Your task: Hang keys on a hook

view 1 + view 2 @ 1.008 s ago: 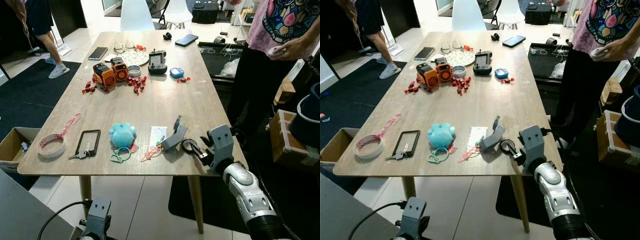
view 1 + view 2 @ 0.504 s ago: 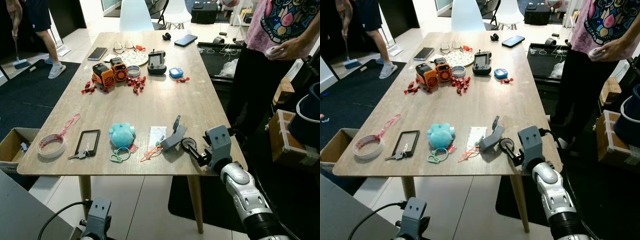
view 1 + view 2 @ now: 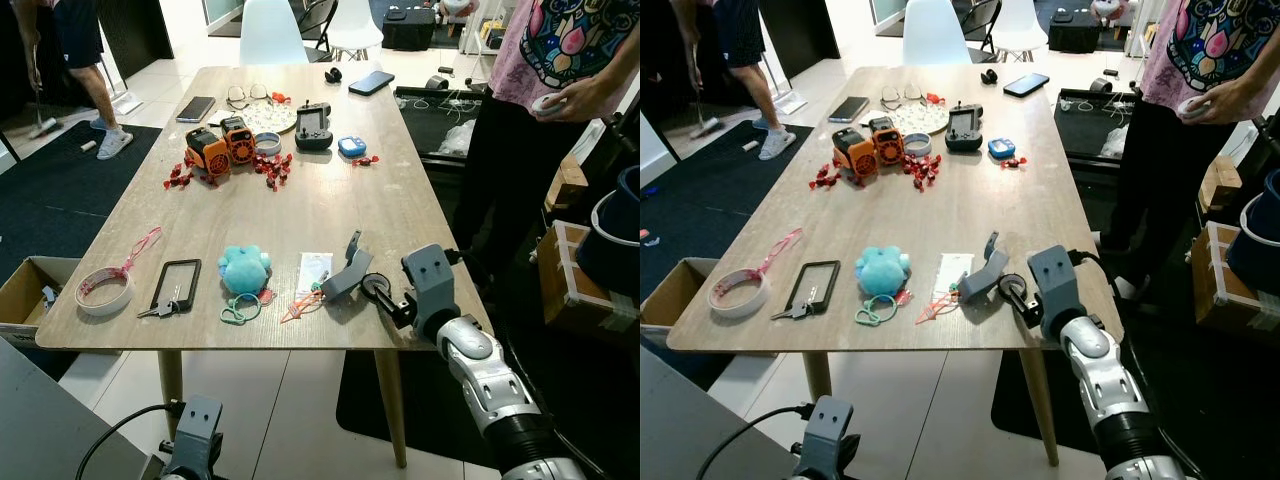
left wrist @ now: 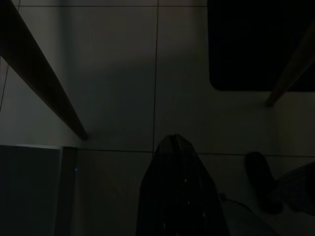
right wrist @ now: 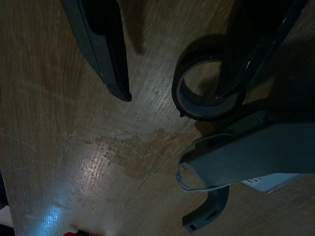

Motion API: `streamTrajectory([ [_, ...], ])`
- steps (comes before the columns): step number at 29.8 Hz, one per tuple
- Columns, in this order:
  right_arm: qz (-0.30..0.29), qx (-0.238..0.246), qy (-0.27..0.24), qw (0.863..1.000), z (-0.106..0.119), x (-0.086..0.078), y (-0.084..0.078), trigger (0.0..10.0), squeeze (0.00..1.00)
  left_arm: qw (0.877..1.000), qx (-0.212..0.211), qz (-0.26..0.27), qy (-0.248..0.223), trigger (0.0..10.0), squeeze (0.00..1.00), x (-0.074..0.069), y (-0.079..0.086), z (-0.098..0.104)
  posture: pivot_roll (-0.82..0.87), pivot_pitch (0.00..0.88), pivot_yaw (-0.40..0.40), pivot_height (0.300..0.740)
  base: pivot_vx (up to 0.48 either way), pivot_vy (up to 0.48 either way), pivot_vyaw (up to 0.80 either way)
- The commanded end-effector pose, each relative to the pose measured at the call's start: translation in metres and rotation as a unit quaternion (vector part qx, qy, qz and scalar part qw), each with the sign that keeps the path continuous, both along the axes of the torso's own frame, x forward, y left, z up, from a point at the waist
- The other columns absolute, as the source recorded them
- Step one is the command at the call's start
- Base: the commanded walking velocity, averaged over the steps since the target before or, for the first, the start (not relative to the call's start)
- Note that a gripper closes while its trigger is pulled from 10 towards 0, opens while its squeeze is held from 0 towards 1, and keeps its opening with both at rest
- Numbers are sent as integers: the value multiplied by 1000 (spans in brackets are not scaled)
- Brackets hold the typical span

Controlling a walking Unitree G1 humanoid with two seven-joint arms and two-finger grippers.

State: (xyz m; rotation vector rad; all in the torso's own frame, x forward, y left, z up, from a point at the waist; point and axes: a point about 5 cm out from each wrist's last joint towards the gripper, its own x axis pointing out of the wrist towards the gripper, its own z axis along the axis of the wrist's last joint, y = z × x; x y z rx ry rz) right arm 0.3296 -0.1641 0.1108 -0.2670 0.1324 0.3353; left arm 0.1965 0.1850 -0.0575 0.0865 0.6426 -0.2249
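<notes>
Nearer now, right hand [image 3: 388, 300] perhaps touches ring [image 5: 206, 91] beside grey hook [image 3: 348, 272].

Right hand [image 3: 392, 300] at black ring [image 3: 376, 289] beside grey hook [image 3: 348, 274]

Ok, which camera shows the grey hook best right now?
Right wrist view: the grey hook is close, its curved tip clear beside the black ring. Both eye views show it whole but small, on the table left of the right gripper. The left wrist view faces dark floor.
</notes>
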Motion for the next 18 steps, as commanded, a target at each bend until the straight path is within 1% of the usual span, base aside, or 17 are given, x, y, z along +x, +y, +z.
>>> streamTrajectory([
  [1,-8,-13,55,998,-25,-10,-5,10000,0,1000,2,-1,10,10000,8,-6,2,-3,51,123,35,740,0,0,0],
  [6,-10,-14,62,998,-31,-17,-7,10000,0,1000,2,-1,9,10000,4,-6,2,-3,49,123,36,740,0,0,0],
  [8,-13,-12,64,998,-35,-22,-9,10000,0,1000,2,-3,9,10000,8,-6,1,-3,46,123,39,740,0,0,0],
  [18,-17,-4,58,998,-35,-23,-7,10000,0,1000,2,-4,7,10000,4,-3,0,-1,46,123,40,740,0,0,0],
])
